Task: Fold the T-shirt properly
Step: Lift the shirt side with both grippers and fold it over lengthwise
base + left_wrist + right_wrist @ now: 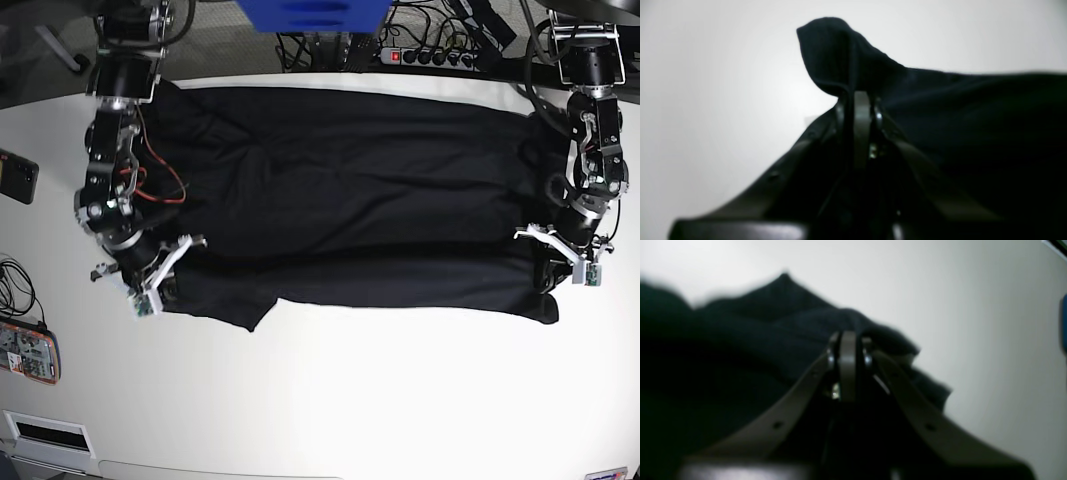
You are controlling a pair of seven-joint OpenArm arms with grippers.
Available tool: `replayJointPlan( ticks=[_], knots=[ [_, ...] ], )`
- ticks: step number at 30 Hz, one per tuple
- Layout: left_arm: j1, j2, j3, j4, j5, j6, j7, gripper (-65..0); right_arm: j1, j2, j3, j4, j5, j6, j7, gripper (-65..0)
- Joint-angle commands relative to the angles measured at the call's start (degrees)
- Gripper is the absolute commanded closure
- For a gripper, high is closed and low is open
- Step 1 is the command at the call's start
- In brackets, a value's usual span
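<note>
- No container holds anything here; the T-shirt (350, 190) lies spread wide across the white table (380, 390), its near edge folded back over itself in a long band
- Around it: a power strip (440, 55) and cables beyond the far edge, a blue object (310, 14) at the top, a dark device (18, 175) and a small gadget (28, 350) to the side
- The left gripper (858, 100) is clenched on a peaked tuft of the black cloth
- The right gripper (848, 343) is likewise pinched tight on a bunched fold
</note>
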Motion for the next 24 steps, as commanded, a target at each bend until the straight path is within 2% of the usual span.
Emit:
replayJointPlan(
  ticks=[1,9,16,22,24],
  knots=[
    [-0.6,-1.0,-0.6,0.9,-0.7,0.1,-1.5,0.0,1.0,0.5,0.2,1.9,0.4,-0.3,1.4,0.0],
    [4.2,0.3,-6.3,7.2,-0.7,0.1,-1.5,0.0,-4.5,0.5,0.3,6.3,0.4,-0.3,1.4,0.0],
    [10.9,1.0,-7.0,12.5,-0.7,0.1,-1.4,0.0,-9.7,0.5,0.5,10.1,0.4,-0.3,2.0,0.0],
    [15.5,1.2,-8.7,14.1,-0.8,0.1,-1.5,0.0,-14.5,0.5,3.1,14.2,0.4,-0.3,1.6,0.0],
    [15.9,2.9,-10.6,14.1,-0.8,0.1,-1.5,0.0,-16.1,0.5,3.8,15.1,0.4,-0.3,1.6,0.0]
  ],
)
